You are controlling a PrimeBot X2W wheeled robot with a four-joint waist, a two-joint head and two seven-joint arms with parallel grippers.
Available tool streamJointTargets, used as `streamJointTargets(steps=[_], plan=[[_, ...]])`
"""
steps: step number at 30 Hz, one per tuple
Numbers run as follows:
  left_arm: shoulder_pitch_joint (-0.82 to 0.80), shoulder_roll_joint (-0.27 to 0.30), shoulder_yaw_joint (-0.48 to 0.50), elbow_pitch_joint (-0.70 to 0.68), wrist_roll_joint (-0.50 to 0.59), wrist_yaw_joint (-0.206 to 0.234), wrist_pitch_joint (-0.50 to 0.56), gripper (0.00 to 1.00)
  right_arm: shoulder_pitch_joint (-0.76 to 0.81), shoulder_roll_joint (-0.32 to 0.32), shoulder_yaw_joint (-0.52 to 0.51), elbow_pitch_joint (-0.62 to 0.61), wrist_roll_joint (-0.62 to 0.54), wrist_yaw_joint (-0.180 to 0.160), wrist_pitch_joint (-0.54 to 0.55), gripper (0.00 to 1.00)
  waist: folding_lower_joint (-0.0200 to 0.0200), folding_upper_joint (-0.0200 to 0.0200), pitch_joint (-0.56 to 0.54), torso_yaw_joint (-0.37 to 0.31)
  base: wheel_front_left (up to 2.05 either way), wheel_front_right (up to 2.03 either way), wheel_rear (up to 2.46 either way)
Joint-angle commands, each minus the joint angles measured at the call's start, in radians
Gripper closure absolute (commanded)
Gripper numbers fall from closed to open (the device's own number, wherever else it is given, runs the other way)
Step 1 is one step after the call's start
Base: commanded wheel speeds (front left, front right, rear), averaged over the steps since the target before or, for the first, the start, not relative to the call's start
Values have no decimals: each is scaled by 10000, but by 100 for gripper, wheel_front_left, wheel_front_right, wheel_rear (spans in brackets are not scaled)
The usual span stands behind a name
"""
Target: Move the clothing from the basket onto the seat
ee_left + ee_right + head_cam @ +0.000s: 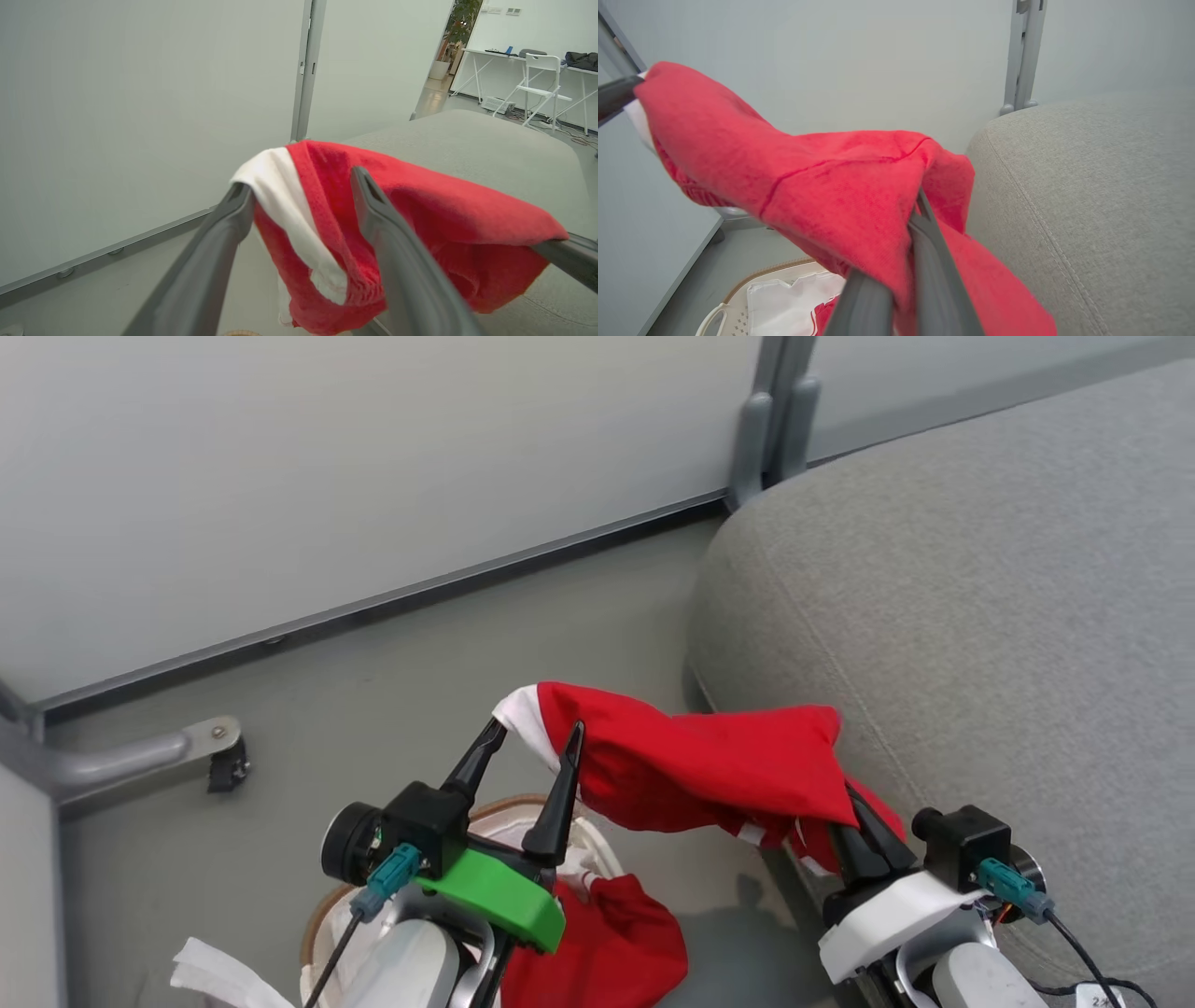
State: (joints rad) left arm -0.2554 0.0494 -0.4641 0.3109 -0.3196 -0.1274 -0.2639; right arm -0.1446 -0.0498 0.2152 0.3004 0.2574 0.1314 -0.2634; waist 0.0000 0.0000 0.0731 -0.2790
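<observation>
A red garment with a white cuff point(691, 765) hangs stretched in the air between my two grippers, beside the grey seat point(980, 616). My left gripper point(535, 730) is open, and the cuff end point(280, 196) still lies draped over its spread fingers point(373, 219). On the garment's other end my right gripper point(854, 807) is shut, the cloth point(831, 186) bunched over its fingers point(924, 261). Below my left arm stands the basket point(322, 905) with its brown rim, and more red clothing point(611, 943) lies in it. The seat's rounded corner point(1087, 196) is just right of the held garment.
White liner cloth point(210, 975) hangs over the basket's edge point(738, 287). Pale partition panels stand behind, with a grey post point(775, 420) at the seat's corner and a metal foot point(215, 751) on the grey floor. White tables and a chair point(542, 88) stand far beyond the seat.
</observation>
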Motion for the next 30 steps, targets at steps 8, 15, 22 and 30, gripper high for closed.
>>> streamJointTargets(steps=[8, 15, 22, 30], plan=[[437, 32, 180, 10, 145, -37, -10, 0, 272, -31, -568, -782, 168, -14, -22, 100, 0, 0, -74, -2237, 0, 0, 0], [299, 37, 16, 87, 231, -34, -8, 0, -294, -19, -1687, -1694, -271, -12, -20, 100, 0, 0, 306, -2528, 0, 0, 0], [-19, 90, -139, 154, 497, -36, -8, 0, -2088, -474, -1963, -1657, -1313, -12, -22, 100, 0, 0, 1150, -2462, 0, 0, 0], [-747, 593, -776, -103, 501, -37, -8, 0, -4966, -1619, -2745, -273, -2044, -14, -20, 100, 0, 0, 2501, -1467, 0, 0, 0]])
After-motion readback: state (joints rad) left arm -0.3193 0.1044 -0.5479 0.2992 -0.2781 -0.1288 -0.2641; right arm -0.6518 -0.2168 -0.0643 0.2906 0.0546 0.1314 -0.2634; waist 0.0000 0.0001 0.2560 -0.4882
